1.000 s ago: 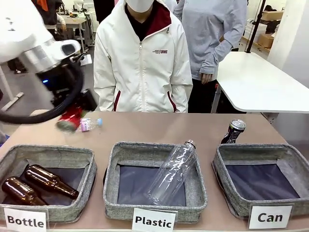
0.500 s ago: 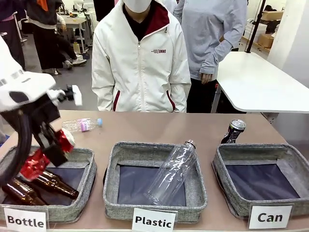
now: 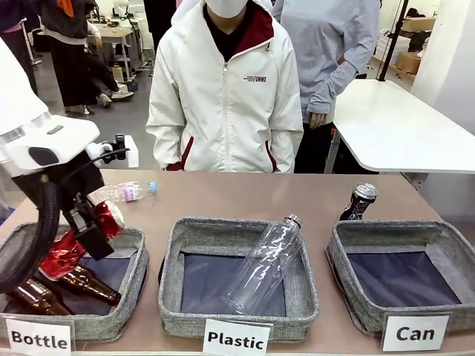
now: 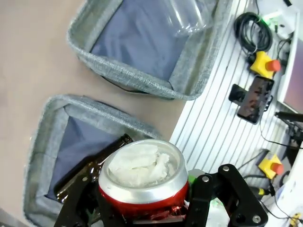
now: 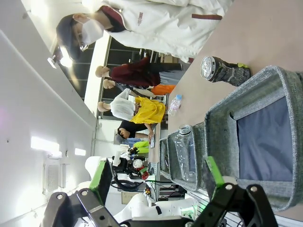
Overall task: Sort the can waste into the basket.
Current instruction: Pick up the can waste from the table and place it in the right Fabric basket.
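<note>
My left gripper (image 3: 85, 236) is shut on the crushed shiny red can (image 3: 63, 256) and holds it tilted just above the basket carded "Bottle" (image 3: 141, 256). In the left wrist view the can's silver top (image 4: 142, 165) faces the camera between the black fingers (image 4: 204, 194). The dark can (image 3: 360, 201) stands upright on the table behind the grey basket (image 3: 338, 263) carded "Can" (image 3: 415, 333), whose dark floor is bare. In the right wrist view my right gripper (image 5: 156, 182) stands open with nothing in it, short of that basket (image 5: 222, 118) and the dark can (image 5: 220, 70).
Two brown glass bottles (image 3: 78, 280) lie in the "Bottle" basket. A large clear plastic bottle (image 3: 263, 263) leans in the middle basket carded "Plastic" (image 3: 172, 274). A small clear bottle (image 3: 125, 192) lies on the table at far left. A person (image 3: 226, 96) stands at the far edge.
My left arm has swung back from the far left of the table with the red can, coming over the "Bottle" basket and a little lower.
</note>
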`<state>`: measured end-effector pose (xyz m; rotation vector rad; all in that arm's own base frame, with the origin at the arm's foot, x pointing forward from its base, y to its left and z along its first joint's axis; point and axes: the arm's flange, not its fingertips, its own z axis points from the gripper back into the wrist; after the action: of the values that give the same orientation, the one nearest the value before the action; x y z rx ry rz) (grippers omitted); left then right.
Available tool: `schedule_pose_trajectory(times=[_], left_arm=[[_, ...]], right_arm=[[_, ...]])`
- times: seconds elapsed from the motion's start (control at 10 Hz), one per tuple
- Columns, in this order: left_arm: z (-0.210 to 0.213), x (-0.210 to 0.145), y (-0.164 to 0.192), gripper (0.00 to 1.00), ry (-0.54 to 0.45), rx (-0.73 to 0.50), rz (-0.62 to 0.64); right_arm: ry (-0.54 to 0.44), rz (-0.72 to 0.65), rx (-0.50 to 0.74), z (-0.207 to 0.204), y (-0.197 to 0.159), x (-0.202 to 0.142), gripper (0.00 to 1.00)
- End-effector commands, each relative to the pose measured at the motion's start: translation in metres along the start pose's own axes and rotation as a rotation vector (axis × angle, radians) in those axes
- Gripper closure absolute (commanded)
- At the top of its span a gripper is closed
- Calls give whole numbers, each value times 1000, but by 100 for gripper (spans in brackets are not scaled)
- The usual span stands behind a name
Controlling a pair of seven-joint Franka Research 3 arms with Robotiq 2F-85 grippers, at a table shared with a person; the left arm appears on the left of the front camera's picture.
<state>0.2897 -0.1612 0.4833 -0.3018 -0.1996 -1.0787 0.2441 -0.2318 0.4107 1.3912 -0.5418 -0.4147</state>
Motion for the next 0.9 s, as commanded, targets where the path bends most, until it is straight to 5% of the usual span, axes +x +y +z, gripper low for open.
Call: schedule_pose_trajectory(times=[0.0,0.2,0.4,0.8], left_arm=[[-2,5,-6,100,1,13,-3],[-6,89,-19,100,-95,32,-225],[0,182,-48,100,-52,115,-321],[-52,377,-118,100,-198,75,-544]], right_arm=[[0,0,0,0,0,0,0],[105,147,-164,6,37,-26,0],[166,149,-291,48,47,-32,0],[-7,182,-360,144,50,-5,0]])
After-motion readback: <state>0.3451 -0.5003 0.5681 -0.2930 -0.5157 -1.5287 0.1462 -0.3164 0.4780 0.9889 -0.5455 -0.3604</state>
